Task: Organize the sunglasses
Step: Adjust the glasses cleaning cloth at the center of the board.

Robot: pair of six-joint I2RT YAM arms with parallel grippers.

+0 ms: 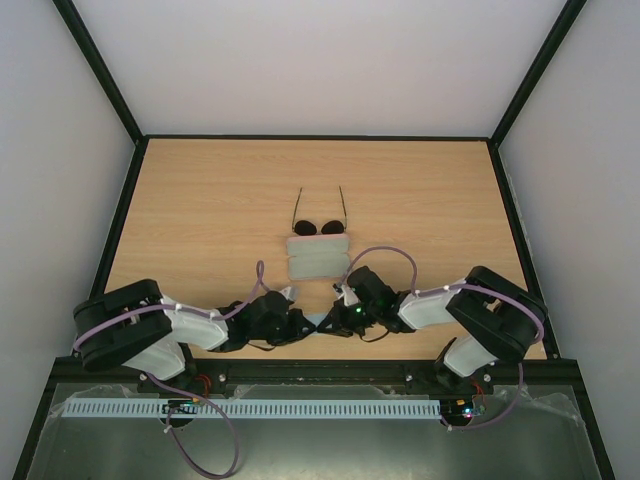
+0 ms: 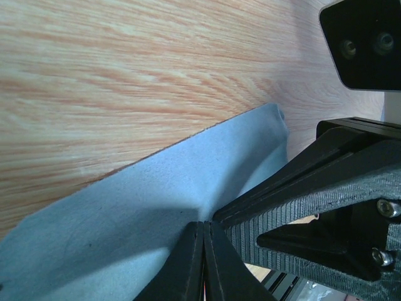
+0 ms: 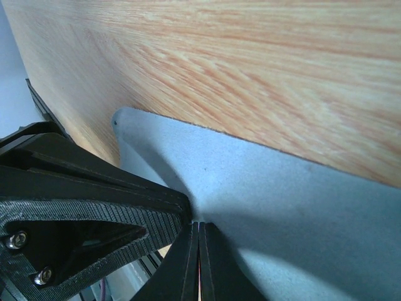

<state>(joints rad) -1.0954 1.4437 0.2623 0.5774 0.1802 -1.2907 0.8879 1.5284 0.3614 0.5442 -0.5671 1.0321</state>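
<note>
**A:** Where are the sunglasses [image 1: 319,227]?

**B:** Mid-table [image 1: 200,200], well ahead of both arms. The lens side faces the grey-green case [image 1: 318,258], touching its far edge or just beside it, can't tell which. The temples are open and point away from the arms.

**A:** Grippers?

**B:** Neither is on the glasses. The left gripper [image 2: 203,244] has its jaws pressed flat together, pinching the blue cloth [image 2: 144,213]. The right gripper [image 3: 198,244] does the same on that cloth from the opposite side. The two sit tip to tip by the table's near edge.

**A:** Handling estimate for the glasses?

**B:** Light. The thin wire frame likely bends under a hard squeeze. The lenses are probably slick and scratch-prone, so pads should stay off them. The temples are long, slim and presumably hinged, so a grab at their tips just swings them.

**A:** Grasp point?

**B:** The bridge between the lenses, or a frame corner by a hinge. Those look like the stiffest spots from the top view. It calls for a narrow opening and a light clamp. The frame lies low on the wood, so fingers need to come almost to the surface.

**A:** Risk?

**B:** The pair may skid on the smooth wood instead of lifting. The case crowds any approach from the near side.
</note>
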